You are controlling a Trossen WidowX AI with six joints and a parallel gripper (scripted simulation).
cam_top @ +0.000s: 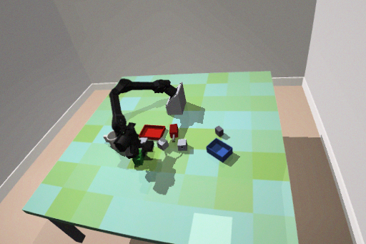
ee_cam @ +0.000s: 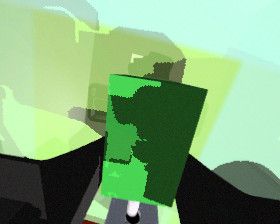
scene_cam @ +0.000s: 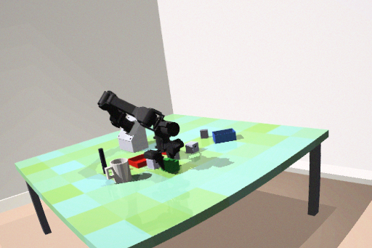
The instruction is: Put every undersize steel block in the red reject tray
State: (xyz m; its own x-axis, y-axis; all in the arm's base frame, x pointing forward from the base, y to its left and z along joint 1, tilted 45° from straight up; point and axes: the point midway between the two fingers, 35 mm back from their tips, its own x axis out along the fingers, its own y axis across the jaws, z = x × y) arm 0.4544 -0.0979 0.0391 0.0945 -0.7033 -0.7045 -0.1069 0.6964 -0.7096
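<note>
Right now, the green GO gauge [cam_top: 139, 159] [scene_cam: 171, 165] [ee_cam: 153, 145] is pinched between the fingers of the pincer [cam_top: 141, 153] [scene_cam: 165, 162] [ee_cam: 143, 141], low over the counter [cam_top: 143, 198] [scene_cam: 203, 183] [ee_cam: 251, 30]. Its pale pin [ee_cam: 133, 207] points at the dark hole of the nearest steel block [cam_top: 143, 140] [scene_cam: 152, 164] [ee_cam: 115, 216]; whether the tip has gone in, I cannot tell. Just behind that block lies the red reject tray [cam_top: 152, 132] [scene_cam: 137, 161], and all the pale steel blocks in sight are outside it. A second steel block [cam_top: 162, 144] sits near the tray's corner, with a third steel block [cam_top: 182, 144] [scene_cam: 192, 147], its bore showing, beside it. Near these two is a red gauge [cam_top: 174, 129] with a thin pin. Farther off, a small dark gray cube [cam_top: 219, 131] [scene_cam: 204, 134] stands near the blue tray [cam_top: 219, 150] [scene_cam: 224, 136]. On the opposite side, a light gray mug [cam_top: 111, 137] [scene_cam: 121, 171] stands upright, close to a black rod [scene_cam: 102, 161].
</note>
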